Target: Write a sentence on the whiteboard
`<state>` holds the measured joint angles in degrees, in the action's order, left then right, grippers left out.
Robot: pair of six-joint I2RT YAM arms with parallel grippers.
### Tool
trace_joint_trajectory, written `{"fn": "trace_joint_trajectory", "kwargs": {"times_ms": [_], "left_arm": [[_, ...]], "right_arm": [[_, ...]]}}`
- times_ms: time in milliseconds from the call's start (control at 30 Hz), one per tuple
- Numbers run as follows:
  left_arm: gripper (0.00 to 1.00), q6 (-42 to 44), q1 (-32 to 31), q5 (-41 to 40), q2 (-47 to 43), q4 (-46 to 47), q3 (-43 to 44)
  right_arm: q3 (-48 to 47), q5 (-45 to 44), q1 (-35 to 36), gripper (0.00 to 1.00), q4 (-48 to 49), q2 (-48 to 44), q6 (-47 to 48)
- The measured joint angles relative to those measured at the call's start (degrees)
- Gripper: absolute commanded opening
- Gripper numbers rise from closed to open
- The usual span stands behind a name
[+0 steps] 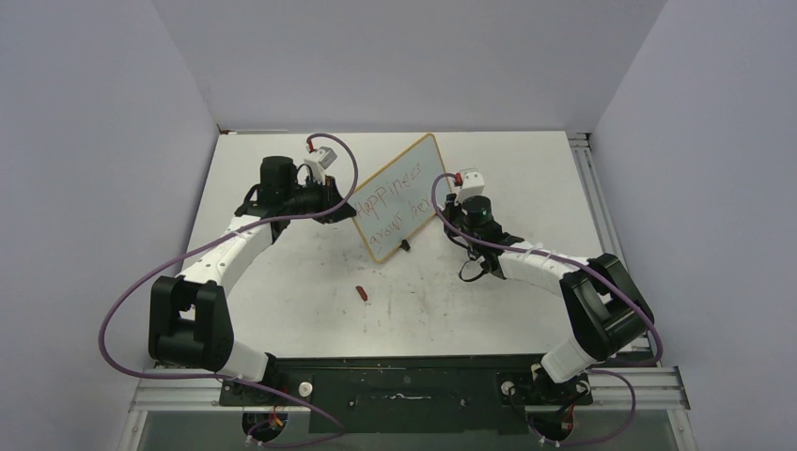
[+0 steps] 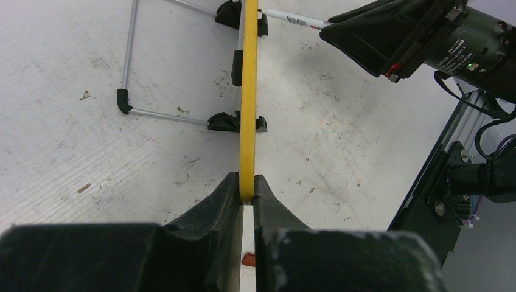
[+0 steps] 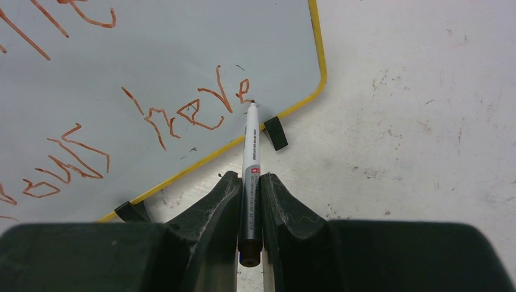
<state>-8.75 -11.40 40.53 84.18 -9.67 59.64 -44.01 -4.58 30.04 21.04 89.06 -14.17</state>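
The whiteboard stands tilted on its black feet in mid-table, with a yellow frame. The sentence is red lettering in two slanted lines; its last word shows in the right wrist view. My left gripper is shut on the whiteboard's yellow edge. My right gripper is shut on a white-and-grey marker, whose tip touches the board at the last letter. The marker also shows in the left wrist view.
A red marker cap lies on the table in front of the board. The board's wire stand rests on the table behind it. A metal rail runs along the table's right edge.
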Motion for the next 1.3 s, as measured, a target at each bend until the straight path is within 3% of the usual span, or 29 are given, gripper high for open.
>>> {"fn": "trace_joint_trajectory", "kwargs": {"times_ms": [533, 1300], "left_arm": [[0.0, -0.02, 0.0, -0.02, 0.0, 0.0, 0.0], [0.0, 0.0, 0.0, -0.07, 0.0, -0.02, 0.0]], "right_arm": [[0.0, -3.19, -0.72, 0.05, -1.03, -4.33, -0.22], [0.04, -0.96, -1.51, 0.05, -0.04, 0.0, -0.24]]}}
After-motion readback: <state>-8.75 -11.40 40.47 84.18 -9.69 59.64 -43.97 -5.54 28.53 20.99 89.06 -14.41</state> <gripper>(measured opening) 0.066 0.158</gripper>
